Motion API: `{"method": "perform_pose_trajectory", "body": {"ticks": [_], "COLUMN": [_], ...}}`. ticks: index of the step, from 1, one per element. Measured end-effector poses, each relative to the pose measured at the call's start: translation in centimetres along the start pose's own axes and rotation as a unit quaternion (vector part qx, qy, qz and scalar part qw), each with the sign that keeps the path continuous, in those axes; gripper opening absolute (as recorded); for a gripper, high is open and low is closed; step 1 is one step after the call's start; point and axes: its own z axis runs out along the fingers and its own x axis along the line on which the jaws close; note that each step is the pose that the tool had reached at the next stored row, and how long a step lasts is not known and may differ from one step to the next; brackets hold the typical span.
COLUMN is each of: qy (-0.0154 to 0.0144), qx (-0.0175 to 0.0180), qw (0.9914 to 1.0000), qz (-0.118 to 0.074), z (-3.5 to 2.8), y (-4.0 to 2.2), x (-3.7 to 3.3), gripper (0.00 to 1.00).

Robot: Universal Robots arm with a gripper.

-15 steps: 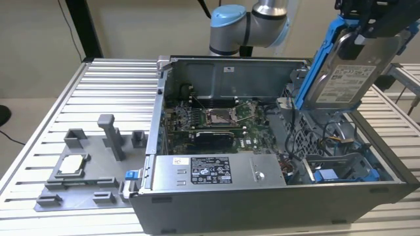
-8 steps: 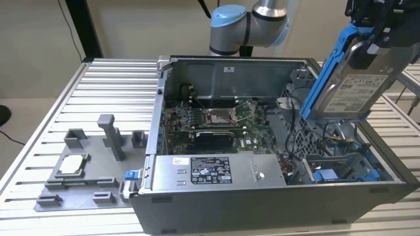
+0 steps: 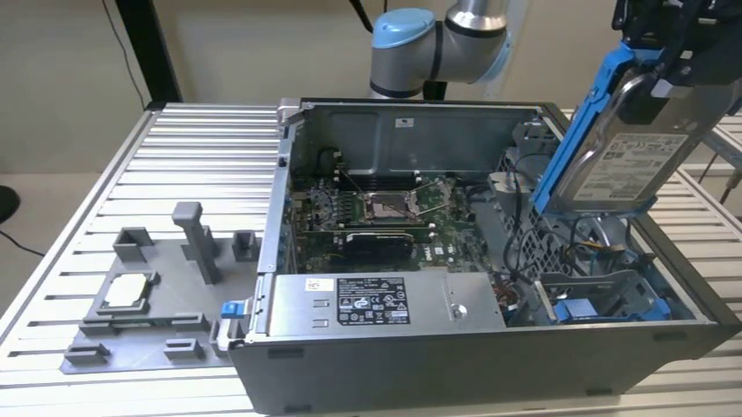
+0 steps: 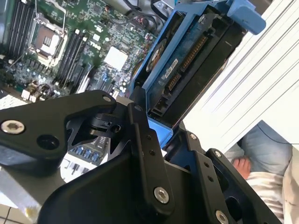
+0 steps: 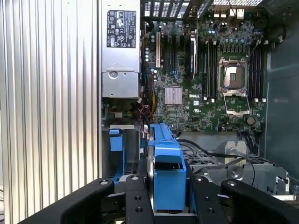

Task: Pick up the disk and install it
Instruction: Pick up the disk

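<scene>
Ribbed aluminium table (image 3: pixel 174 148), plain wall behind. At the exterior view's left, a grey fixture (image 3: pixel 191 326) lies on the table with a small chip (image 3: pixel 128 291) seated in it. Centre: open case (image 3: pixel 464 352), board (image 3: pixel 383 208) exposed, grey box (image 3: pixel 371 304) along the near wall. Toward the exterior view's right, a bay (image 3: pixel 603 300) with blue fittings sits inside the case, nothing seated in it. Above that bay, clear of the case, the disk (image 3: pixel 620 165) hangs tilted, label facing the camera. The gripper (image 5: pixel 168 191) is pinching the disk at its upper end, one finger on each side of the blue frame; grip appears square in the first wrist view. Assessment: the disk is rigid and likely dense for its size, with smooth metal faces that would slip, and is sensitive to knocks. The plastic frame may flex slightly. The frame's side rails are the sound hold; the connector edge, visible in the second wrist view, should be left untouched.
</scene>
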Motion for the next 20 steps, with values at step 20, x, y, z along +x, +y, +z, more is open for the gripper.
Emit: {"method": "perform_pose_trajectory", "body": {"ticks": [20], "qy": [-0.0018], "qx": [-0.0017], "qw": [1.00000], "qz": [0.000], "z": [0.38], "y": [-0.14], "x": [3.41], "gripper": [0.00]}}
